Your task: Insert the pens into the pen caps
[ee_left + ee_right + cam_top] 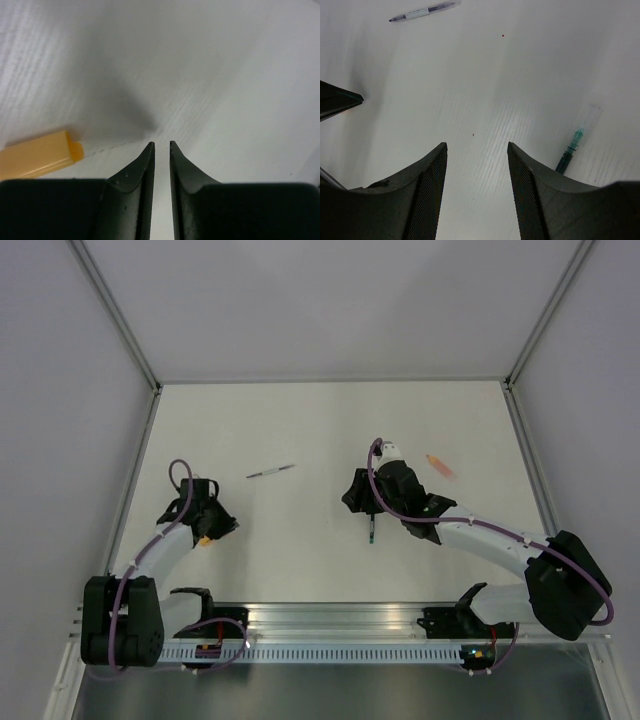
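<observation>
White tabletop (pixel 300 580), boxed in by pale grey walls (pixel 60 390), filled the overhead view. My left pincer (pixel 208 528) stood low at the left side, with the yellow-orange cap (pixel 205 540) lying at its tip. The silver-grey pen (pixel 270 472) lay on the surface between my two pincers and beyond both. My right pincer (pixel 364 506) stood near the middle. The green pen (pixel 371 531) lay just beside its tip, on the near side. The pink-orange marker (pixel 440 466), blurred, lay well apart to its right.

Left wrist view: the fingers (pixel 135 175) of my left pincer were drawn almost together, with only a thin slit between the tips and nothing in that slit. The yellow-orange cap lay flat on the surface outside the grip, on the left of that view. I could not tell whether it touched the finger.

Right wrist view: the fingers (pixel 427 175) of my right pincer stood well apart and held nothing, with bare surface between them. The green pen lay just outside one finger, on the right of that view, angled away, with a clear section at its far end. The silver-grey pen lay far ahead, to the left.
</observation>
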